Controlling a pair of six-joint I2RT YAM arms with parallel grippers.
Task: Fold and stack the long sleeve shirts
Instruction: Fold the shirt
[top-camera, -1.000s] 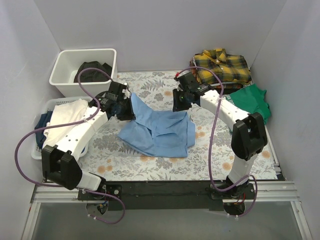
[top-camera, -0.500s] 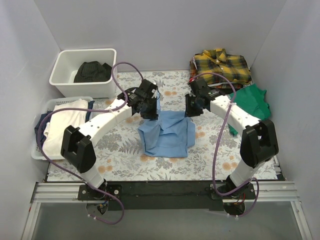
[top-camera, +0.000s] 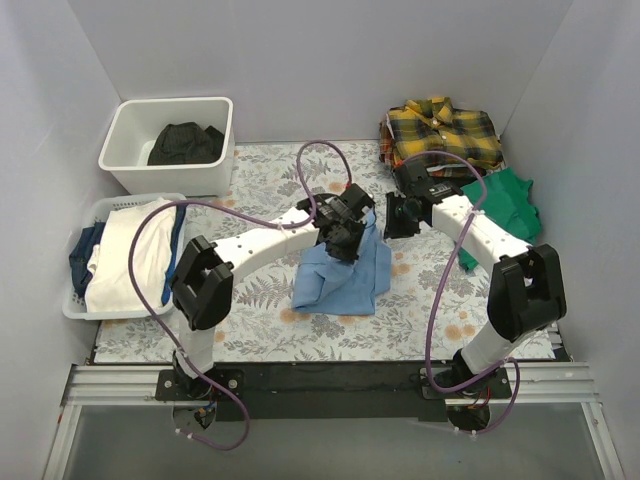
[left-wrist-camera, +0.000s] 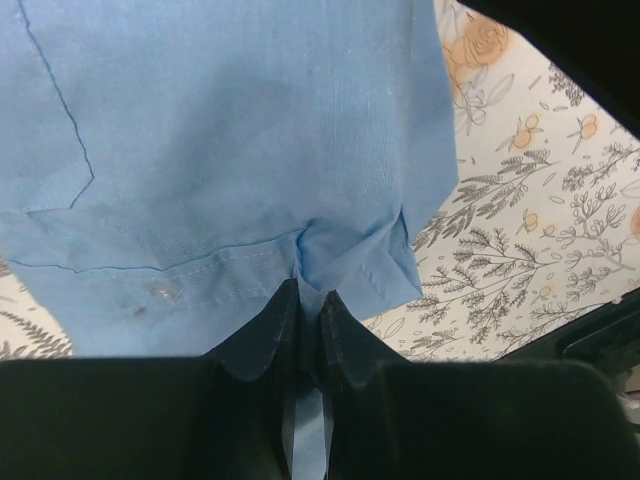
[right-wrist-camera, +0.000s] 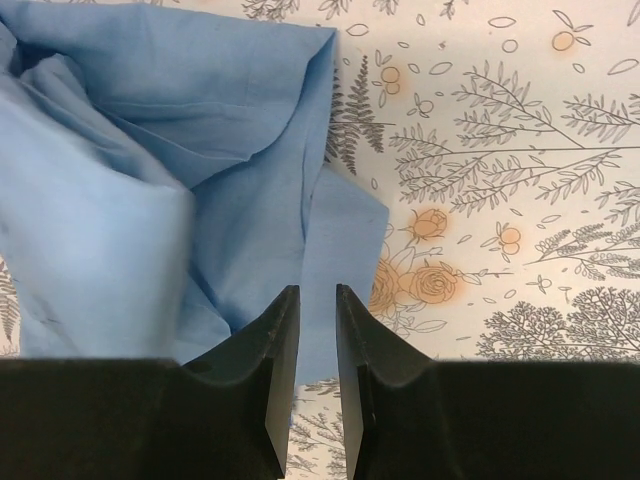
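Note:
The light blue shirt (top-camera: 345, 278) lies bunched and partly folded over on the floral mat (top-camera: 250, 300) at the centre. My left gripper (top-camera: 343, 235) is over its top edge, shut on a hem of the blue cloth (left-wrist-camera: 230, 130), which runs up between the fingers (left-wrist-camera: 262, 335). My right gripper (top-camera: 393, 215) hovers at the shirt's right edge. Its jaws stand a narrow gap apart with nothing between them, above the blue cloth (right-wrist-camera: 200, 150). The yellow-and-black plaid shirt (top-camera: 445, 130) lies folded at the back right.
A white bin (top-camera: 130, 135) holding a black garment (top-camera: 185, 143) stands at the back left. A laundry basket (top-camera: 95, 215) with white and dark blue clothes is at the left. A green T-shirt (top-camera: 505, 205) lies at the right, below the plaid shirt.
My left gripper has carried the shirt's left side rightward across the mat, folding it over itself. My right gripper has moved right to the shirt's edge and no longer holds cloth.

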